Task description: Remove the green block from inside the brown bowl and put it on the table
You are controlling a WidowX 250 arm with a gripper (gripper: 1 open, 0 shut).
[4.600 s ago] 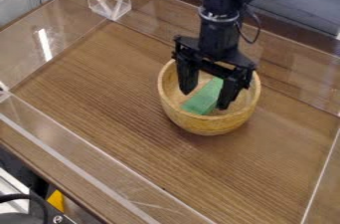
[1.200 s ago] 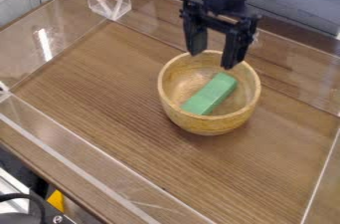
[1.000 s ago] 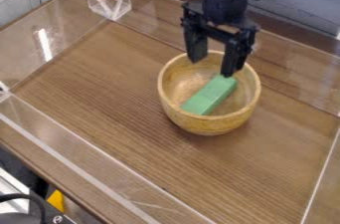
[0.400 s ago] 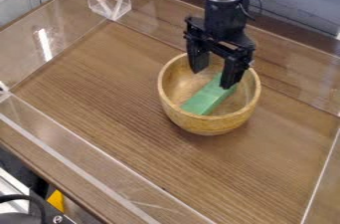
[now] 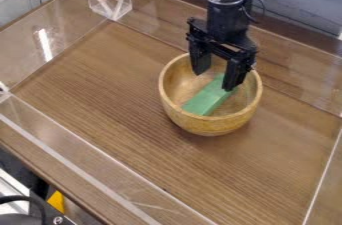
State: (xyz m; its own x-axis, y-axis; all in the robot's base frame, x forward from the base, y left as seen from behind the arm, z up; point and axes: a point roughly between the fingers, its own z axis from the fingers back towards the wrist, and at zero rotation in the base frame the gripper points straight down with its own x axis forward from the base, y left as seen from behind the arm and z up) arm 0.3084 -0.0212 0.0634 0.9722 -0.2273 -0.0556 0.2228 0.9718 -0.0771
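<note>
One green block (image 5: 207,98) is lying inside one brown bowl (image 5: 210,116), which is sitting on the wood-grain worktop (image 5: 107,99). A single gripper (image 5: 221,72) is pointing down over the bowl with its jaws spread wide, holding nothing.

A small flat bar of bright green, the green block (image 5: 207,99), lies slanted inside the round, thick-walled, light tan wooden bowl (image 5: 178,110). The bowl sits upright, right of centre, on the dark brown wood-grain table (image 5: 107,99).
</note>
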